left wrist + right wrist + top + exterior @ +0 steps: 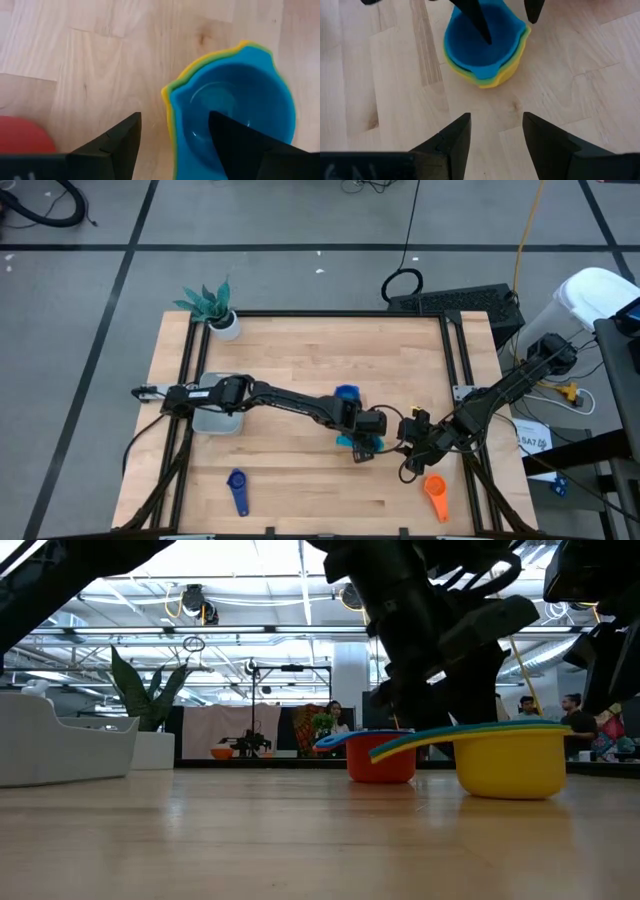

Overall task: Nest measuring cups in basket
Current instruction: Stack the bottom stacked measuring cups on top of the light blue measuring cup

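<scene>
A nested stack of cups, blue in green in yellow (235, 105) (485, 45) (510, 760), stands on the table near its middle. My left gripper (175, 117) (366, 432) is open above it, with one finger down inside the blue bowl and the other outside the stack's wall. My right gripper (496, 117) (408, 438) is open just right of the stack and touches nothing. A red cup (382, 762) with a blue one on it stands beside the stack. The dark blue cup (238, 490) and the orange cup (436, 495) lie near the table's near edge. The basket (215, 420) sits at the left, under my left arm. My left gripper comes at the stack from above, pointing down. One finger (476, 22) reaches inside the blue bowl (220, 100), and the other (533, 9) is outside the rim. I cannot tell whether either finger touches the cups. The stack rests upright on the table.
A small white pot with a green plant (222, 320) stands at the table's far left corner. Black frame rails (190, 360) (455, 350) run along both sides. Bare wood lies between the stack and the basket. People and equipment show in the room behind.
</scene>
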